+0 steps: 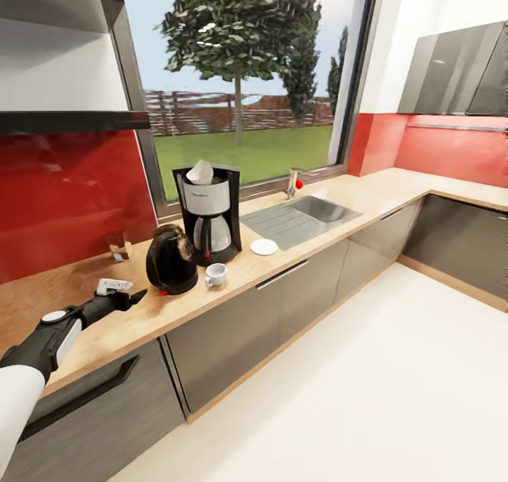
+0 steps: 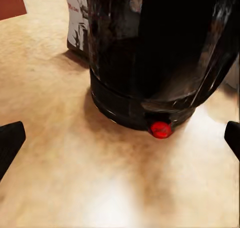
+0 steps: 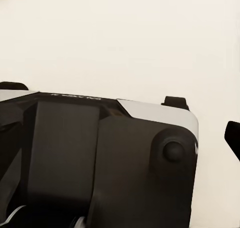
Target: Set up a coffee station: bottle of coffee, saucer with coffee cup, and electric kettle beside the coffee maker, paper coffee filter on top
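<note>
The black coffee maker (image 1: 208,214) stands on the light-wood kitchen countertop (image 1: 324,245) under the window, with the white paper coffee filter (image 1: 200,173) on its top. Just left of it and touching or nearly so is the dark electric kettle (image 1: 171,260) (image 2: 155,53), whose red tab (image 2: 161,129) faces my left gripper. The white coffee cup (image 1: 216,274) sits on the counter in front of the coffee maker, apart from the empty saucer (image 1: 264,246) to the right. My left gripper (image 1: 130,297) (image 2: 120,138) is open, a short way left of the kettle. The kitchen shelf (image 1: 70,121) looks bare.
A small brownish container (image 1: 120,245) stands against the red backsplash; I cannot tell what it is. The steel sink (image 1: 300,217) lies right of the saucer. The right wrist view looks down on my own dark body (image 3: 100,163), the pale floor, and one fingertip (image 3: 232,138) at the frame edge.
</note>
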{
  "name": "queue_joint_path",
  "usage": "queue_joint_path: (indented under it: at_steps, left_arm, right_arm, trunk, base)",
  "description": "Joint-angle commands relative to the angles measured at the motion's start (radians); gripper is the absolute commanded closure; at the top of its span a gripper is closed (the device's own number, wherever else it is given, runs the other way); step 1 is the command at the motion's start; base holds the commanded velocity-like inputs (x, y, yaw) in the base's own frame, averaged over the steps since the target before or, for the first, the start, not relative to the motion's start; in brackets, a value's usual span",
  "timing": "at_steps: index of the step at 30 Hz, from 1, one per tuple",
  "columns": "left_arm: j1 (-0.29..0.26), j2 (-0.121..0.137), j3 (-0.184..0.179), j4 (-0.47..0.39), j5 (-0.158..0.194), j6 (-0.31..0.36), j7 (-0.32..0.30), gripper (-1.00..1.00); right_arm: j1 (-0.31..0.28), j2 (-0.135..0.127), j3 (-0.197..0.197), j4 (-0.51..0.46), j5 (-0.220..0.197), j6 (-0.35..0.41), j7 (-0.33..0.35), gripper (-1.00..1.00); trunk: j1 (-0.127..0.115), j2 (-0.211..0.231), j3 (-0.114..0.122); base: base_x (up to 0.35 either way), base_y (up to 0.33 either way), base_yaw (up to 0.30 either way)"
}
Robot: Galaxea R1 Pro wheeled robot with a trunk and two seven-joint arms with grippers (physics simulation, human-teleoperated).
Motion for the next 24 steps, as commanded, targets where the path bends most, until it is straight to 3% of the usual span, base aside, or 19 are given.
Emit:
queue_joint_path:
  at_steps: [1,5,10,18,20,21,24]
  left_arm:
    - [-0.001,-0.001,0.001,0.002,0.008,-0.01,-0.025,-1.0]
    - [0.003,-0.006,0.001,0.009,0.02,-0.072,-0.171,-1.0]
    - [0.01,-0.007,0.002,0.045,0.103,-0.089,-0.331,-1.0]
    - [0.012,-0.011,0.0,0.065,0.112,-0.089,-0.357,-1.0]
    - [0.012,-0.022,0.0,0.066,0.112,-0.089,-0.357,-1.0]
    - [0.012,-0.041,-0.003,0.066,0.109,-0.087,-0.357,-1.0]
    - [0.013,-0.054,-0.006,0.068,0.107,-0.085,-0.357,-1.0]
  right_arm:
    - [-0.002,0.0,0.001,0.005,0.002,-0.008,0.001,-1.0]
    - [-0.002,0.0,0.001,0.005,0.001,-0.008,0.001,-1.0]
    - [-0.002,0.0,0.001,0.005,0.002,-0.008,0.001,-1.0]
    - [-0.002,0.0,0.001,0.005,0.001,-0.008,0.001,-1.0]
    - [-0.002,0.0,0.001,0.005,0.0,-0.008,0.001,-1.0]
    - [-0.003,0.0,0.001,0.005,0.0,-0.008,0.001,-1.0]
    - [-0.002,0.0,0.001,0.005,0.001,-0.008,0.001,-1.0]
  trunk:
    - [0.0,-0.002,-0.002]
    - [0.0,-0.002,-0.002]
    - [0.0,-0.002,-0.002]
    - [0.0,-0.002,-0.002]
    - [0.0,-0.002,-0.002]
    - [0.0,-0.002,-0.002]
    - [0.0,-0.002,-0.002]
  base:
    - [0.0,0.0,-0.098]
    - [0.0,0.0,-0.034]
    - [0.0,0.0,-0.004]
    - [0.0,0.0,0.0]
    - [0.0,0.0,0.0]
    - [0.0,0.0,0.0]
    - [0.0,0.0,0.0]
